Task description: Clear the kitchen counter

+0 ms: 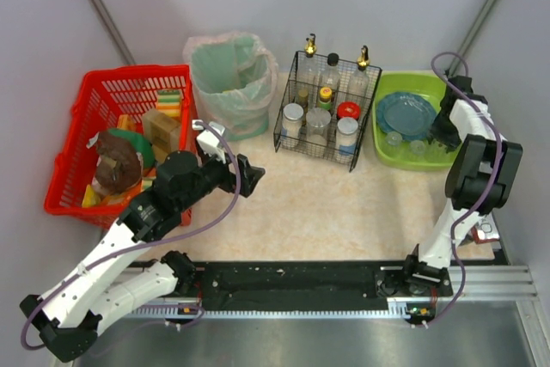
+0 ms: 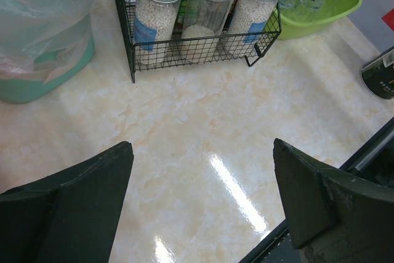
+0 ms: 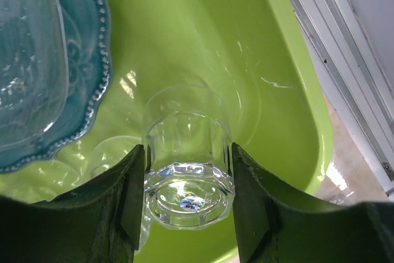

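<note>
desk (image 1: pixel 344 212): beige marbled top, stretching from near edge to far wall
left pincer (image 1: pixel 256 176): wide apart, hovering high over desk, left of middle
right pincer (image 3: pixel 188 170): clamped on clear glass (image 3: pixel 188 195) inside green tub (image 3: pixel 271 90), far right

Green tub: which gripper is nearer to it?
Right. The right gripper is over the green tub, fingers shut on a glass; the left gripper is open above the counter, left of the wire rack.
</note>
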Action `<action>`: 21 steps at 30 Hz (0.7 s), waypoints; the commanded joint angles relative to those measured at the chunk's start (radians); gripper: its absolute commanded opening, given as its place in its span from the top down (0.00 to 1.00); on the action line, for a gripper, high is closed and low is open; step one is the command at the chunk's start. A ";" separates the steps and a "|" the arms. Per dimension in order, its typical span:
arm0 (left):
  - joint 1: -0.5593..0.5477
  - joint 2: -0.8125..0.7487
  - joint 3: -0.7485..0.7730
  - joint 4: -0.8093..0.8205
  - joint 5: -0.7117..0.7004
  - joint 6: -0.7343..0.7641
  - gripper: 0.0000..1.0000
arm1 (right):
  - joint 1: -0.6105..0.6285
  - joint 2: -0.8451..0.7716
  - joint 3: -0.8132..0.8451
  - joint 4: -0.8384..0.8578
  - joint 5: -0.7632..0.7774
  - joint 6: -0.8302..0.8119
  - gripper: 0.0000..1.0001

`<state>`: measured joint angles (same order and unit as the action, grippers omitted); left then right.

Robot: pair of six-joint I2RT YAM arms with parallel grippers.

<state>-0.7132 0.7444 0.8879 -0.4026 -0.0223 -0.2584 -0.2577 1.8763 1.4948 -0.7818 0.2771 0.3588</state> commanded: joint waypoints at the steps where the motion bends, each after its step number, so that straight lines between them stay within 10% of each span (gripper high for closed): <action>1: 0.001 -0.002 -0.004 0.054 0.004 0.016 0.02 | -0.021 0.029 0.056 0.039 0.027 -0.007 1.00; 7: 0.001 0.009 0.000 0.048 -0.005 0.013 0.02 | -0.041 0.096 0.059 0.041 0.021 -0.004 0.96; 14: 0.001 0.036 0.016 0.028 -0.019 -0.001 0.02 | -0.043 0.101 0.056 0.044 0.005 -0.007 0.34; 21: 0.000 0.043 0.034 0.007 -0.031 -0.010 0.02 | -0.041 -0.008 0.062 0.042 -0.001 -0.026 0.17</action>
<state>-0.7128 0.7959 0.8879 -0.4145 -0.0406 -0.2607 -0.2859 1.9659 1.5208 -0.7609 0.2703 0.3538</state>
